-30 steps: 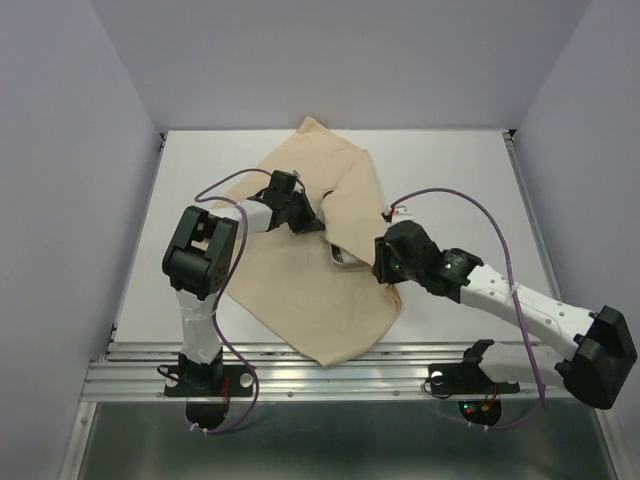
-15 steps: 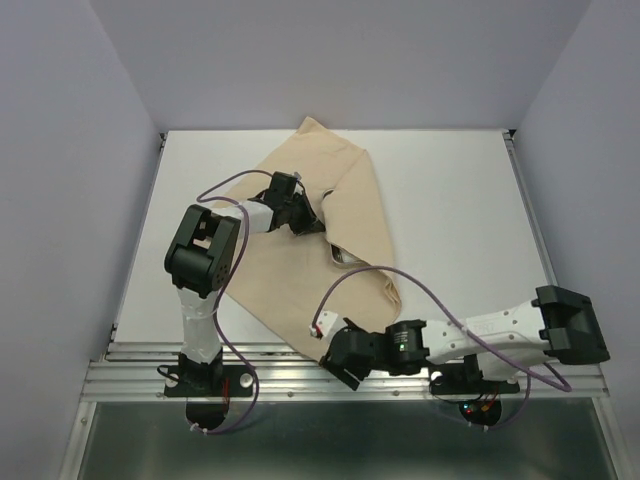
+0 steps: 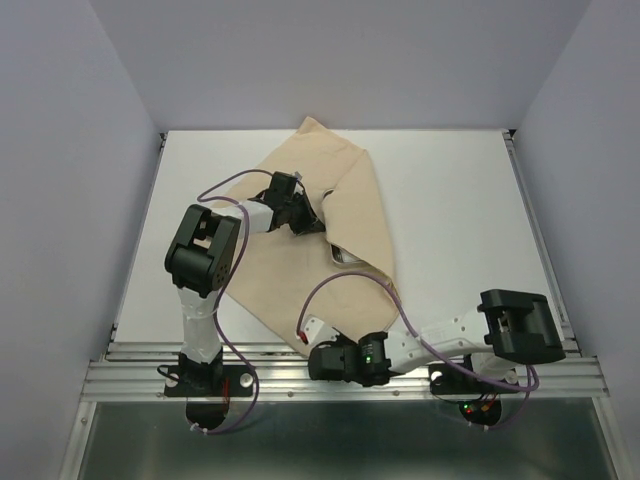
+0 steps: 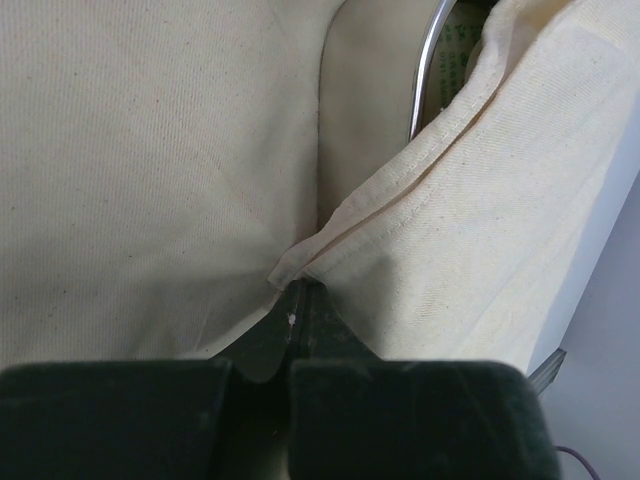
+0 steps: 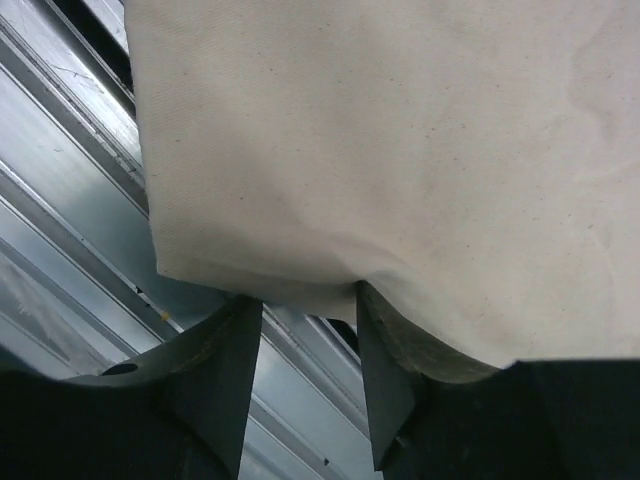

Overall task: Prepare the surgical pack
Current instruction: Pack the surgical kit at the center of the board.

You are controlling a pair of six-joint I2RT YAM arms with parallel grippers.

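Note:
The beige cloth lies spread on the white table, its right side folded over the middle. A bit of the steel tray's rim shows under the fold, and also in the left wrist view. Scissors, forceps and gauze are hidden. My left gripper is shut on a hemmed edge of the cloth, its fingertips pinched together. My right gripper is open at the cloth's near corner, with one finger on each side just below the cloth's edge.
Aluminium rails run along the table's near edge, right under my right gripper; they also show in the right wrist view. Purple cables loop over the cloth. White walls close in the table on three sides.
My right arm has swung from the cloth's right edge by the tray down to the cloth's near corner at the front rail. The left gripper has stayed put, holding the hem.

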